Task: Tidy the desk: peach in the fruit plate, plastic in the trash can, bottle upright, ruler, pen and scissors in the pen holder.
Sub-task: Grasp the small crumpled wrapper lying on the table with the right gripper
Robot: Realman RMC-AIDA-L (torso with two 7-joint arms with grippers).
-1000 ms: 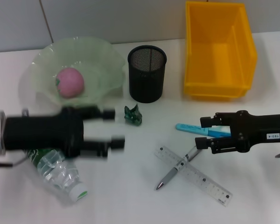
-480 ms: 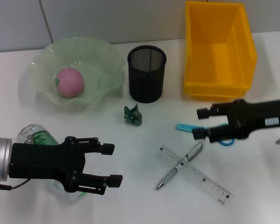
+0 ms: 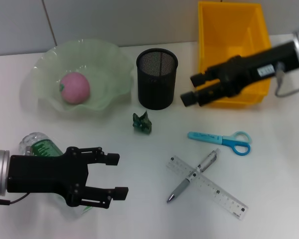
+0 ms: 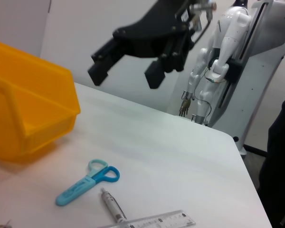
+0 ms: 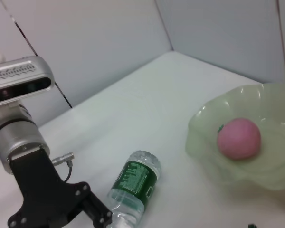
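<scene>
The pink peach (image 3: 74,87) lies in the green fruit plate (image 3: 109,56). The clear bottle (image 3: 39,148) lies on its side at the front left, partly under my open left gripper (image 3: 116,176). A crumpled green plastic piece (image 3: 142,123) lies in front of the black mesh pen holder (image 3: 157,78). Blue scissors (image 3: 222,140), a silver pen (image 3: 192,177) and a clear ruler (image 3: 209,188) lie at the front right; the pen crosses the ruler. My right gripper (image 3: 191,89) is open and empty, raised between the pen holder and the yellow bin (image 3: 234,55).
The yellow bin stands at the back right, with the right arm crossing over its front wall. The left wrist view shows the right gripper (image 4: 125,76) above the scissors (image 4: 88,183). The right wrist view shows the bottle (image 5: 133,185) and the peach (image 5: 239,137).
My right gripper has risen from over the scissors and moved back toward the yellow bin, empty. My left gripper came forward from near the plate to over the bottle.
</scene>
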